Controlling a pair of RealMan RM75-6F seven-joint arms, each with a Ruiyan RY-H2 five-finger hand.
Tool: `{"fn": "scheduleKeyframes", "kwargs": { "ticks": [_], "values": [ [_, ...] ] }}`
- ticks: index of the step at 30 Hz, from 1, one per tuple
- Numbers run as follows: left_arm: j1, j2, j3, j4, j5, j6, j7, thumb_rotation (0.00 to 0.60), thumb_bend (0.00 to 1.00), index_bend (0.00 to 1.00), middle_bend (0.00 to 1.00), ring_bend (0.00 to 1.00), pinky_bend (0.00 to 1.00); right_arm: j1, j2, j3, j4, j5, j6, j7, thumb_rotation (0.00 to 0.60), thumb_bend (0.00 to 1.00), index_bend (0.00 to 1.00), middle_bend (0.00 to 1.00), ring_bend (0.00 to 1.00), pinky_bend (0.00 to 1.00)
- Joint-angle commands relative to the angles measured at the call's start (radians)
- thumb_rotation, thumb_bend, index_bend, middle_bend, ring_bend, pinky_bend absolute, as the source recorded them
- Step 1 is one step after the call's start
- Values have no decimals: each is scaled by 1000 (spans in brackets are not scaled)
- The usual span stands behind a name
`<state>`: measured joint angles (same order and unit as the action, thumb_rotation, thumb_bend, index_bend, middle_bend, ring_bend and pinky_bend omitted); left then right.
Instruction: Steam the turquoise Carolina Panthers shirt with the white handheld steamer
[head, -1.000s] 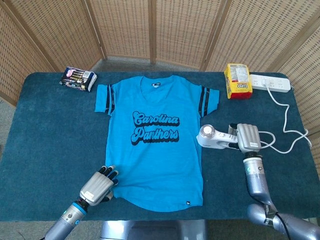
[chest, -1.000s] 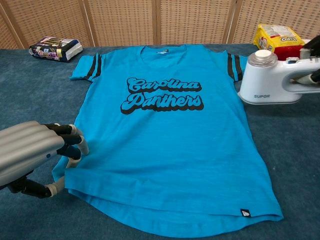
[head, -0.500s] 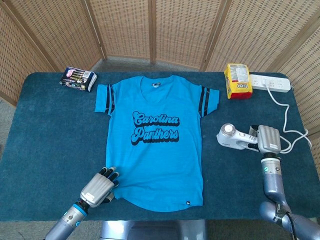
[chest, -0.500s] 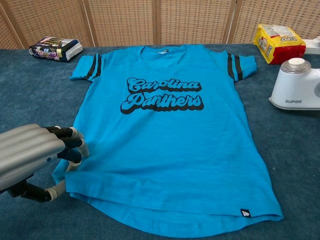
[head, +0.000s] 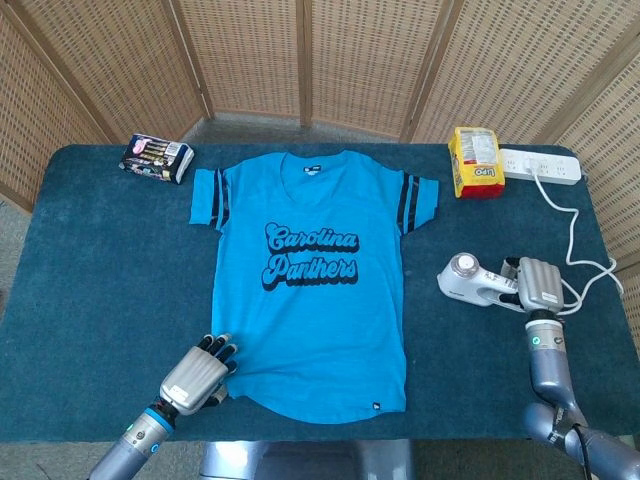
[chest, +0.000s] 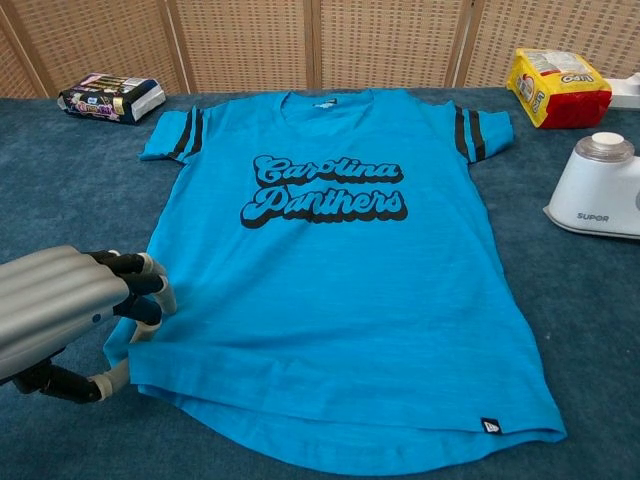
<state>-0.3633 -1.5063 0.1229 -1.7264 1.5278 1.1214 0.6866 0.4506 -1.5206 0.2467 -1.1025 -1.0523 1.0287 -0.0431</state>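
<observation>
One turquoise shirt (head: 312, 290) lies flat on a dark blue table (head: 90, 290), neck toward the far edge, with "Carolina Panthers" printed in black script across the chest and black stripes on both short sleeves. One white handheld steamer (head: 478, 283) sits on the table off the shirt's right side, well clear of the fabric, with its round head pointing toward the shirt.

Two robot hands are visible. The right hand (head: 538, 285) is wrapped around the steamer's handle, gripping it; the chest view shows only the steamer's head at the frame's right edge, marked "SUPOR". The left hand (head: 198, 371) rests at the shirt's lower left corner, near the hem. In the chest view its fingers (chest: 140, 285) are curled and lie on the edge of the fabric; whether they pinch the cloth or only press on it cannot be told.

Three other things lie along the far side of the table: one dark packet (head: 157, 157) at the far left, one yellow and red packet (head: 475, 162) beyond the shirt's right sleeve, and one white power strip (head: 540, 164) just beside that packet, with a white cord (head: 575, 235) running from it toward the steamer. One folding wicker screen (head: 330, 60) stands behind the table.
</observation>
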Motion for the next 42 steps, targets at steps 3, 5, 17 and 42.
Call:
{"fn": "scheduleKeyframes", "kwargs": {
  "ticks": [3, 5, 17, 42],
  "values": [
    [-2, 15, 3, -18, -9, -8, 16, 393, 386, 585, 286, 156, 249, -4, 19, -1, -24, 1, -20, 10, 600, 256, 573, 591, 598, 529],
    [-1, 24, 3, -28, -19, -11, 29, 391, 306, 568, 286, 157, 249, -6, 23, -2, -29, -1, -23, 13, 600, 250, 552, 580, 587, 519],
    [7, 59, 4, -82, -34, 9, 53, 398, 92, 213, 276, 156, 249, -16, 50, -5, -75, -14, -20, 19, 600, 241, 453, 512, 516, 438],
    [97, 189, 9, -100, 69, 196, -136, 402, 72, 102, 249, 136, 243, -50, 172, -43, -223, -38, -32, 12, 453, 205, 232, 319, 289, 271]
  ]
}}
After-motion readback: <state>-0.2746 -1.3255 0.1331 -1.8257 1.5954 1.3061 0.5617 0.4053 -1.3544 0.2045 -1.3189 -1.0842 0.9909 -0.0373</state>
